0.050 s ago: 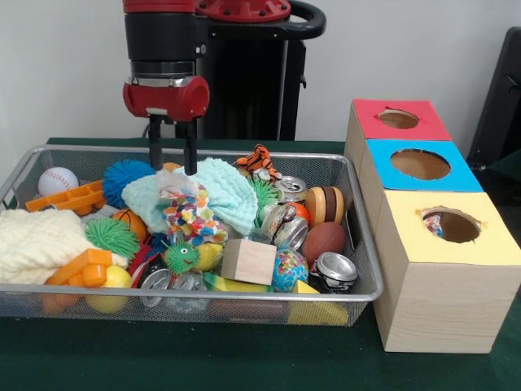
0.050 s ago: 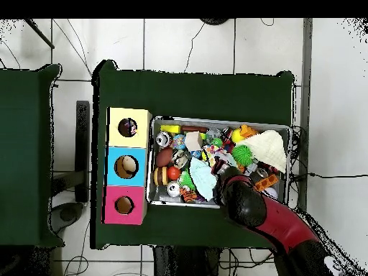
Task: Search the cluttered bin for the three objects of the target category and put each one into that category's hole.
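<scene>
While the gripper (image 1: 172,153) hangs with jaws apart over the mint cloth (image 1: 213,194), cans (image 1: 290,189) and balls (image 1: 324,240) crowd the bin (image 1: 368,269).

Even, bright indoor light — soft shadows under bin (image 1: 358,295); front view slightly soft.

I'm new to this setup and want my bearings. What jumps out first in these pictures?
The wire mesh bin heaped with toys, cloths and crushed cans draws the eye first. The red and black arm's hand hangs open just above a mint green cloth at the bin's back. Beside the bin stands a row of three wooden boxes with holes, topped red, blue and yellow.
</scene>
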Controlling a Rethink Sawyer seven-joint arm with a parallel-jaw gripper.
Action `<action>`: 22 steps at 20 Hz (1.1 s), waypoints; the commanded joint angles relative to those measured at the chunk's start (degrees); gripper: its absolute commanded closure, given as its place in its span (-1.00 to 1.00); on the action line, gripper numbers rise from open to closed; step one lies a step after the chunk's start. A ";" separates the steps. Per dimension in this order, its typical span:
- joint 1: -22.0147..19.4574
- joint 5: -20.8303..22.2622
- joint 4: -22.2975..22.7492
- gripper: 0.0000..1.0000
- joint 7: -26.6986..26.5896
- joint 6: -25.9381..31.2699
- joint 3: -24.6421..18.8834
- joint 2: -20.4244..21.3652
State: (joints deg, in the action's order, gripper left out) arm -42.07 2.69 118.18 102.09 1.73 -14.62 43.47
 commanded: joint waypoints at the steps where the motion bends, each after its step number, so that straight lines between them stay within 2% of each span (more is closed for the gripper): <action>1: 1.56 -0.21 -4.88 -1.00 6.98 0.78 -0.49 -1.67; 3: 1.09 -0.62 -4.13 -1.00 8.13 -0.60 -1.43 -1.94; 8: -0.90 -0.54 -5.49 -1.00 7.70 -0.98 -3.89 -3.35; 16: -3.08 2.07 -9.93 -1.00 7.30 -8.06 -6.25 -12.13; 22: -3.10 2.23 -12.07 -1.00 6.81 -8.62 -6.41 -14.34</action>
State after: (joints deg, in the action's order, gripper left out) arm -44.64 2.67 113.93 102.09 -2.76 -16.28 34.18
